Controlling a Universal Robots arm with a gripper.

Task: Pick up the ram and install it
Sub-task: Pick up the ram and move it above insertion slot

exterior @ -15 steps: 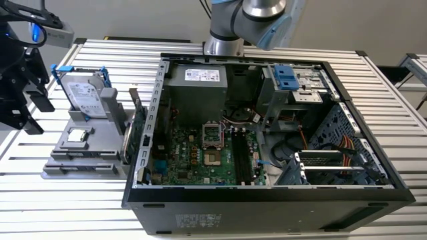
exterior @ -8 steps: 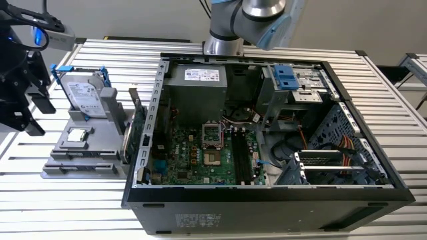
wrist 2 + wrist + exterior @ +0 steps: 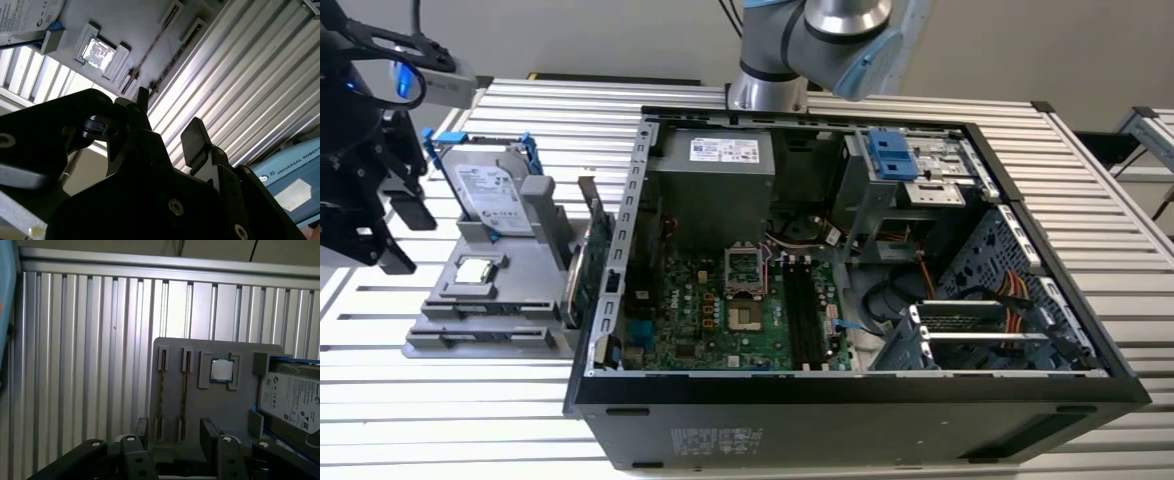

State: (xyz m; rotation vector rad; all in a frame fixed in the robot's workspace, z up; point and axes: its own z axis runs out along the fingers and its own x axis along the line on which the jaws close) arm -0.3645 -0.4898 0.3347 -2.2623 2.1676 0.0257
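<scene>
The ribbed aluminium counter [image 3: 454,420] carries an open black computer case [image 3: 854,410]. A grey plastic parts holder [image 3: 434,345] sits at the exterior view's left of the case. The black end effector [image 3: 400,238] hangs above that holder with its fingers spread wide and empty. The first wrist view shows the ram [image 3: 185,390], a thin stick seen edge-on, slotted in the holder beside a twin stick. Its long axis runs straight out from between the fingers. The exterior view shows the end effector well clear above.

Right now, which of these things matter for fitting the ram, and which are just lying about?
Job: ram in the grey holder, open gripper, open computer case.
Lying about: hard drive, processor chip, green card.
</scene>
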